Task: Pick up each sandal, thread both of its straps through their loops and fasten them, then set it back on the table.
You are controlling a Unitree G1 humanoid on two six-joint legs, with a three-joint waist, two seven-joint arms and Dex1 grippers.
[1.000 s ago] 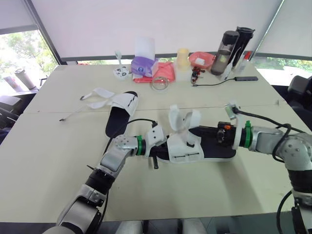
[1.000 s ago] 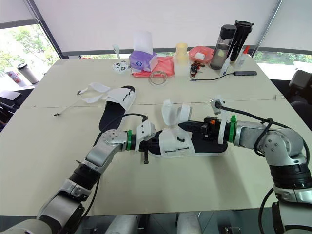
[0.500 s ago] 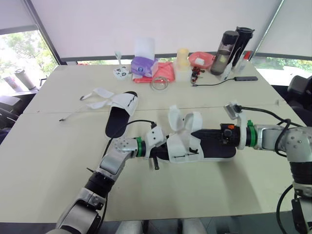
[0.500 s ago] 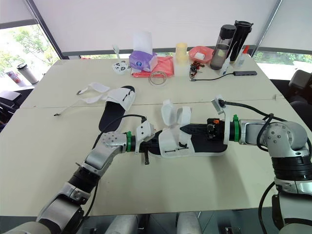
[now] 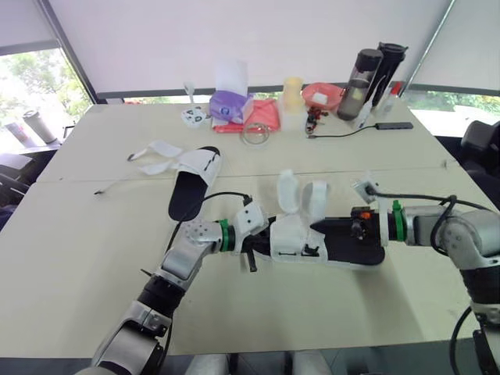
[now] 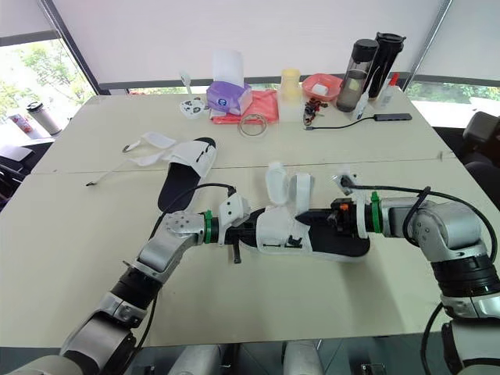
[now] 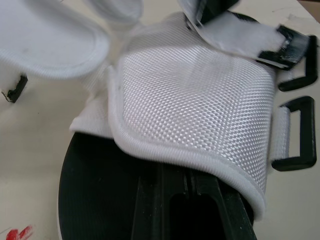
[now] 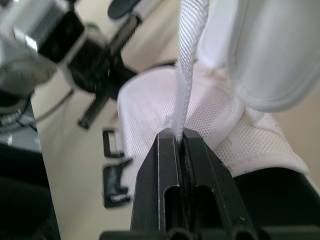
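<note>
A sandal point(image 5: 344, 242) with a black sole and a white upper is held between both grippers at the middle of the table point(image 5: 78, 258). My left gripper point(image 5: 262, 241) is shut on its toe end; its fingers point(image 7: 150, 205) reach under the white upper point(image 7: 200, 95). My right gripper point(image 5: 340, 228) comes from the heel side and is shut on a white strap point(image 8: 192, 60). Two straps point(image 5: 301, 191) stand up, unthreaded, beside black loops point(image 7: 295, 132). The second sandal point(image 5: 194, 178) lies flat at the left, its straps point(image 5: 160, 152) spread open.
Along the far edge stand a purple tissue pack point(image 5: 229, 105), a pink cloth point(image 5: 264, 116), a clear ring point(image 5: 255, 134), a cup point(image 5: 293, 98), a red bowl point(image 5: 323, 96) and two dark bottles point(image 5: 371, 74). A black cable point(image 5: 344, 131) runs to a hub point(image 5: 393, 125).
The held sandal has sunk a little and shifted right. Its two straps now stand more upright. My right gripper has moved in closer to the upper.
</note>
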